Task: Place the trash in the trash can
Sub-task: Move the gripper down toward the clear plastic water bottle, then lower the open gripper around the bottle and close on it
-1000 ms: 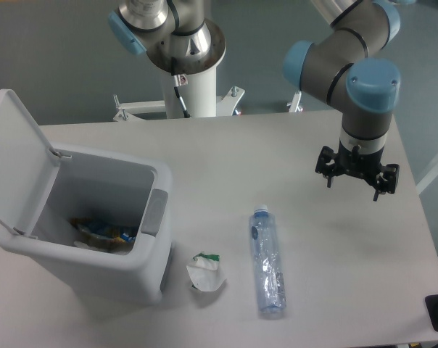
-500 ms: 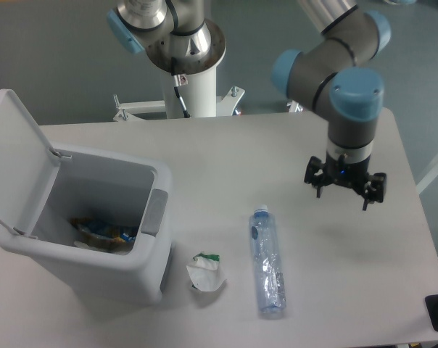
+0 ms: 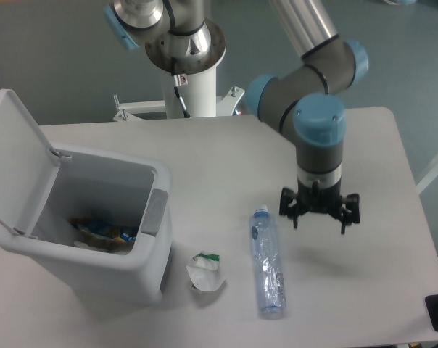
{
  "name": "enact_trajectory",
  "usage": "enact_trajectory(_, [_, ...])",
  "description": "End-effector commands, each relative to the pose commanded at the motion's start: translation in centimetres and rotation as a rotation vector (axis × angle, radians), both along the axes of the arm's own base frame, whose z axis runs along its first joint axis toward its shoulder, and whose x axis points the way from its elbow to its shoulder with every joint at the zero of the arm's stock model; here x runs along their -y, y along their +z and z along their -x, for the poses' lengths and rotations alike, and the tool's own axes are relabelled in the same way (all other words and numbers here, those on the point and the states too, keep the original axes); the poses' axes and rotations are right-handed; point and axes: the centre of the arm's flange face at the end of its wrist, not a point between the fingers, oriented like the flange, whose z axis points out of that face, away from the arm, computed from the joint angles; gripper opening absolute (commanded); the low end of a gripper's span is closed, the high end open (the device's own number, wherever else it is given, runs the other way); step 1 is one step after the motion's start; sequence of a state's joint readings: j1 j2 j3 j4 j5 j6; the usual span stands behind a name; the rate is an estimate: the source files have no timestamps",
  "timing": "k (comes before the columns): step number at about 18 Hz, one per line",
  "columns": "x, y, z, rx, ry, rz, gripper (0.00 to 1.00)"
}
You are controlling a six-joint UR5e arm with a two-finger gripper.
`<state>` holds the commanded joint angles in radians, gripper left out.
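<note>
Nearest the camera, just right of the trash can [image 3: 74, 246]: a small crumpled white wrapper [image 3: 205, 272] with a green mark, flat on the table [image 3: 226, 156] close by the bin's front corner, untouched. A little further right of the trash can, beyond the wrapper: a crushed clear plastic bottle [image 3: 267, 262] with a pale blue cap, lying lengthwise, cap end pointing away from the camera. Both loose on the tabletop, neither gripped nor lifted.

The trash can itself: pale grey-white, rectangular, hinged flip lid swung up and back on its left side, grey latch tab on the wall facing the wrapper. Mouth fully exposed. Some mixed rubbish already at the bottom, too dim to identify.

Well right of the trash can and just past the bottle's cap end: the gripper [image 3: 319, 216], pointing down at a slight tilt, fingers spread wide apart, nothing between them. Appears to hang above the tabletop with a shadow beneath, height hard to judge. Close beside the bottle but not touching.

Furthest back, behind the trash can: the arm's white pedestal at the table's far edge.

Judged progress: nothing of the two visible items binned so far. Lid open, so no obstacle there. Likely step in hand: lining up over the bottle for a first grasp. Left to do: grasp, carry and drop the bottle, then the same for the wrapper.
</note>
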<state>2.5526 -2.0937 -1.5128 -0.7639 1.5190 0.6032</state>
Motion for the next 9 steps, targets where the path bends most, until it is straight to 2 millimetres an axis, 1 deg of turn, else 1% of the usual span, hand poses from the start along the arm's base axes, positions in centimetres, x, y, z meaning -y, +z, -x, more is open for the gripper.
enact_trajectory(1, [-0.8, -0.5, 0.3, 0.017, 0.024, -0.017, 1.00])
enact_trajectory(3, [-1.1, -1.8, 0.6, 0.037, 0.056, -0.013, 1.00])
enact_trajectory(4, [-1.7, -2.4, 0.2, 0.045, 0.047, -0.010, 1.00])
enact_trajectory(7, [-3.6, -3.1, -1.6, 0.055, 0.008, -0.009, 1.00])
enact_trajectory(9, [-4.9, -4.4, -2.6, 0.066, -0.008, 0.008, 1.00])
